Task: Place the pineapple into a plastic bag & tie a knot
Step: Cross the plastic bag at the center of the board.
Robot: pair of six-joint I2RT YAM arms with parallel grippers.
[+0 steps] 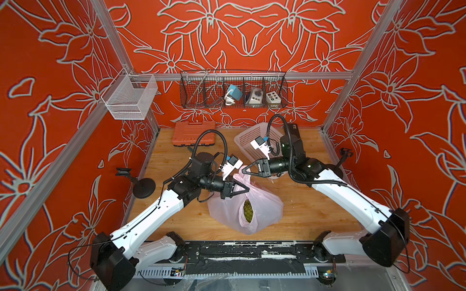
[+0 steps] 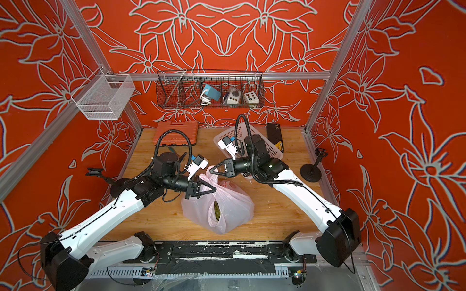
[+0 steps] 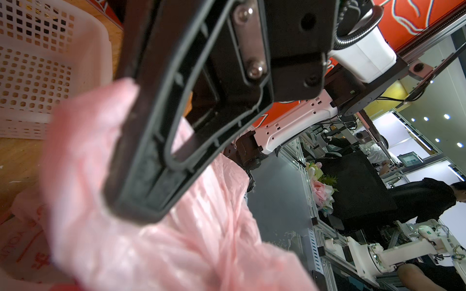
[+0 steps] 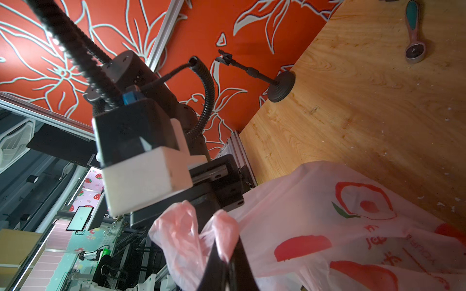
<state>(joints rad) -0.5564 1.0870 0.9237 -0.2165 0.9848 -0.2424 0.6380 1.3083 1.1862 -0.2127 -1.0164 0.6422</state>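
Both top views show two white-and-black arms reaching in from the front rail, elbows out and forearms near level. Their wrists are turned so the grippers point at each other above the thin translucent pale-pink plastic bag (image 1: 267, 209) with red fruit prints. It sits mid-way on the wooden tabletop (image 1: 315, 206), mouth gaping, with the yellow-green pineapple (image 1: 248, 211) inside. The left gripper (image 1: 246, 188) lies over the bag's top, fingers pressed together on its film, which bunches on both sides of them in the left wrist view. The right gripper (image 1: 244, 170), slightly farther back, is clamped on a bunched pink handle loop (image 4: 176, 234), just in front of the white perforated plastic basket (image 1: 245, 137).
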